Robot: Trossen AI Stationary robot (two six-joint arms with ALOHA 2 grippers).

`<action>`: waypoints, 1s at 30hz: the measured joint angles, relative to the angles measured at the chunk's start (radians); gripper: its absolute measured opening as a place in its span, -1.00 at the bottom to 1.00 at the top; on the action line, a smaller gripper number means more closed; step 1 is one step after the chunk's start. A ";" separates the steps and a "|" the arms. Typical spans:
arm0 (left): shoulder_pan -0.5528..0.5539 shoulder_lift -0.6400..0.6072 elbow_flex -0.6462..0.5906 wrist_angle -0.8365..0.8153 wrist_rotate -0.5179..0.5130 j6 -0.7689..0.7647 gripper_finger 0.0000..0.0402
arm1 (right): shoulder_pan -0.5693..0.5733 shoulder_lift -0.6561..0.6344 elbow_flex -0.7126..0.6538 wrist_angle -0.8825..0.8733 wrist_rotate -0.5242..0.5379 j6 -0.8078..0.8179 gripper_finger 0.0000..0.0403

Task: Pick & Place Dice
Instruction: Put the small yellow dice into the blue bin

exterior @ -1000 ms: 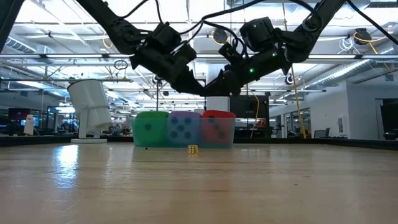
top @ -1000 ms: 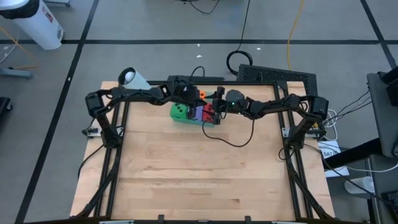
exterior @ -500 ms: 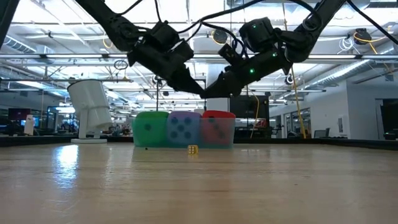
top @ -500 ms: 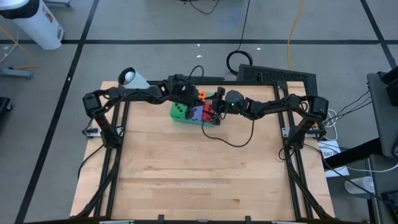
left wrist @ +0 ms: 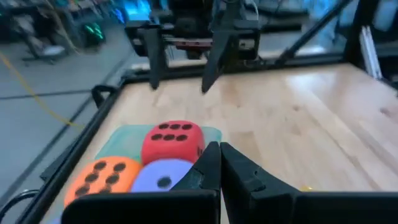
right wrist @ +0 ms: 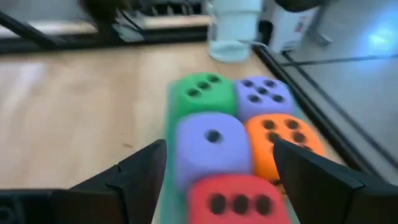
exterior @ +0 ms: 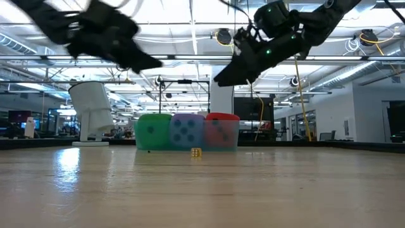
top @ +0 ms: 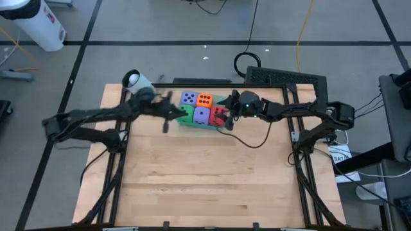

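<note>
Five dice packed in teal tray (top: 221, 128) at far-centre of table: green die (top: 186, 114), purple die (top: 201, 115) and red die (top: 219, 115) in the near row, second purple die (top: 188, 97) and orange die (top: 205, 99) behind, plus a tiny yellow die (exterior: 196, 152) loose on the wood in front of the tray. Right gripper (right wrist: 211, 163) nearer, raised just beside the tray's right end, fingers spread and empty, red die directly ahead between them, so reach is straight forward and down. Left gripper (left wrist: 219, 163) clenched on nothing, off the tray's left side and blurred in the high view.
</note>
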 joint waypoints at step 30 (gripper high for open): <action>0.109 -0.418 -0.324 0.146 -0.063 -0.134 -0.97 | 0.475 0.441 -0.135 0.526 0.188 0.067 0.26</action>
